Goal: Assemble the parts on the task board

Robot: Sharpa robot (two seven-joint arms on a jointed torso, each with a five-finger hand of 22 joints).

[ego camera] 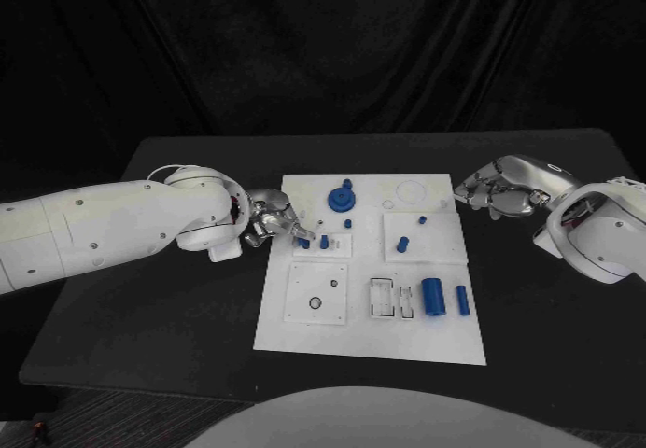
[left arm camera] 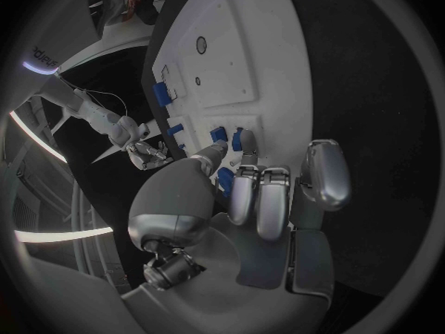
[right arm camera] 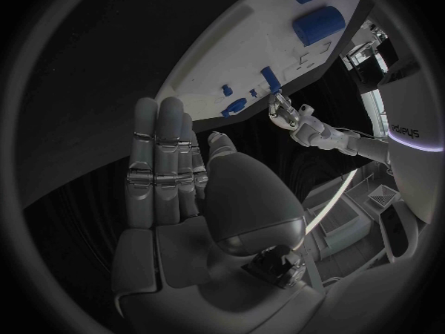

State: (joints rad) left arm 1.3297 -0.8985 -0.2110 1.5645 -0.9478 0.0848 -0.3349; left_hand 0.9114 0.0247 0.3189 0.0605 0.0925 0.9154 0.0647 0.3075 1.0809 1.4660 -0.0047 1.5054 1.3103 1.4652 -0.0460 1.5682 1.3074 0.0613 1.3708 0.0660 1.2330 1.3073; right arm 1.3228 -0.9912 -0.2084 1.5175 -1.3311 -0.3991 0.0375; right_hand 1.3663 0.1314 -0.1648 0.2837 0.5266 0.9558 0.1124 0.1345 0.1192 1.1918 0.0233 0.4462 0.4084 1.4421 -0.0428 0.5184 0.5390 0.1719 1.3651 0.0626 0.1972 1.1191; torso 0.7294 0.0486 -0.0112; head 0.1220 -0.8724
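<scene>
The white task board [ego camera: 363, 322] lies in the middle of the black table. My left hand [ego camera: 276, 222] reaches over its left edge, fingertips [left arm camera: 245, 172] right at two small blue pegs [ego camera: 303, 243] [left arm camera: 219, 133]. A blue piece [left arm camera: 225, 179] shows between thumb and finger, but it is not pinched. A round blue part [ego camera: 344, 198] stands at the board's far end. Two blue cylinders [ego camera: 433, 295] [right arm camera: 318, 24] lie at its near right. My right hand [ego camera: 505, 191] hovers beyond the board's far right corner, fingers straight [right arm camera: 162, 163], palm empty.
More small blue pegs [ego camera: 402, 245] [ego camera: 421, 220] stand on the right half of the board. A raised square plate with a hole [ego camera: 316, 291] [left arm camera: 201, 44] sits at the near left. Bare black table [ego camera: 161, 308] surrounds the board.
</scene>
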